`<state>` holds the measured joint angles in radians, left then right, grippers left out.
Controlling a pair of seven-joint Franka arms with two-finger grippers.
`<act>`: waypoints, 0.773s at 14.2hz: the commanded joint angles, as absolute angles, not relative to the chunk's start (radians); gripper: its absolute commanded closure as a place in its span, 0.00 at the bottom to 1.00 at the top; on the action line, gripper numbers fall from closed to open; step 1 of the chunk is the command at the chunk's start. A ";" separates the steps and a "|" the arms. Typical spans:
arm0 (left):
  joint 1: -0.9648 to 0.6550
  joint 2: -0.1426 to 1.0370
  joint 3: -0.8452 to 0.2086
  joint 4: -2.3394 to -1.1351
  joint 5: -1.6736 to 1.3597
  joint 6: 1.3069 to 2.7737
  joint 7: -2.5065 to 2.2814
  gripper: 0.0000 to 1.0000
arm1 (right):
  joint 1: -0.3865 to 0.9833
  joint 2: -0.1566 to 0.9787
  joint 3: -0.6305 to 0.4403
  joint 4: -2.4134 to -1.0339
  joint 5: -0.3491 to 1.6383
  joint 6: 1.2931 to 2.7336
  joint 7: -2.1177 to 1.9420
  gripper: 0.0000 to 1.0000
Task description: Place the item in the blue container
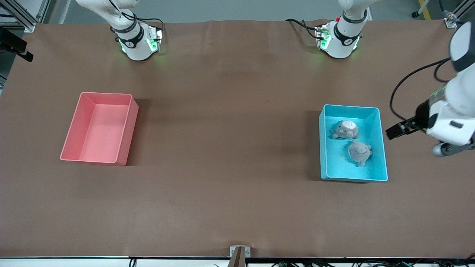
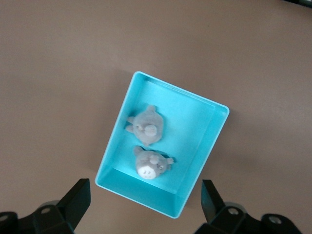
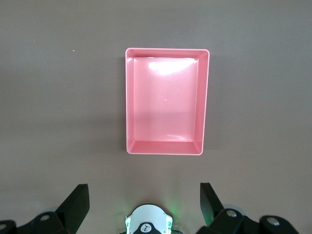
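While both arms hang clear of the work, the blue container (image 1: pixel 382 148) sits on the brown table (image 1: pixel 230 148) toward the left arm's end, its long sides running from the robots' bases toward the front camera. Two small grey plush toys lie inside it, one plush toy (image 1: pixel 346 129) in the half nearer the bases, with a pale face patch turned upward, and the second plush toy (image 1: pixel 359 152) just beside it in the half nearer the front camera. The two look close together; whether they touch cannot be told. Both rest on the bin's floor, apart from its walls.

The left gripper (image 1: pixel 394 132) hovers in the air over bare table just off the container's outer long wall, at the left arm's end of the table. In the left wrist view its two dark fingers (image 2: pixel 78 200) stand wide apart with nothing between them, and the container shows whole in that view, tilted across it.

The pink bin (image 1: pixel 126 141) stands well apart from the container, toward the right arm's end of the table, at about the same distance from the front camera. The right gripper (image 3: pixel 144 207) is partly cut off at the left edge of the front view; the right wrist view shows it high above the pink bin and that arm's own base (image 3: pixel 147 222), its fingers (image 3: pixel 78 201) likewise spread and holding nothing.
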<state>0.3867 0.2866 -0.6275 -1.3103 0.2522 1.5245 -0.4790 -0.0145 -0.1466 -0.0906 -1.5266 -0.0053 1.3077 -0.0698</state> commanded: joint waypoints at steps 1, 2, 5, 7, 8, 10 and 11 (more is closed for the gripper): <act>0.414 0.220 -0.632 -1.321 0.235 1.487 -0.364 0.00 | -0.023 -0.155 -0.083 -1.543 -0.008 1.325 -0.080 0.00; 0.407 0.192 -0.620 -1.328 0.227 1.485 -0.320 0.00 | -0.023 -0.147 -0.084 -1.542 -0.006 1.331 -0.078 0.00; 0.243 0.097 -0.346 -1.380 0.070 1.450 -0.265 0.00 | -0.025 -0.057 -0.084 -1.447 -0.008 1.312 -0.078 0.00; 0.113 0.045 -0.168 -1.429 0.028 1.447 -0.215 0.00 | -0.026 -0.052 -0.086 -1.434 -0.006 1.298 -0.080 0.00; 0.076 0.020 -0.119 -1.454 0.028 1.447 -0.177 0.00 | -0.028 -0.052 -0.087 -1.434 -0.005 1.298 -0.089 0.00; 0.037 -0.021 -0.080 -1.511 0.028 1.445 -0.153 0.00 | -0.031 -0.052 -0.090 -1.434 0.008 1.313 -0.116 0.00; 0.031 -0.032 -0.078 -1.534 0.028 1.447 -0.152 0.00 | -0.032 -0.052 -0.092 -1.434 0.012 1.319 -0.118 0.00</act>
<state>0.0608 0.0285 -0.0986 -1.4478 0.0420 1.4398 -0.1697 -0.0149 -0.0541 -0.0935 -1.4518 -0.0031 1.3212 -0.0904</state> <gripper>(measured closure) 0.000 0.000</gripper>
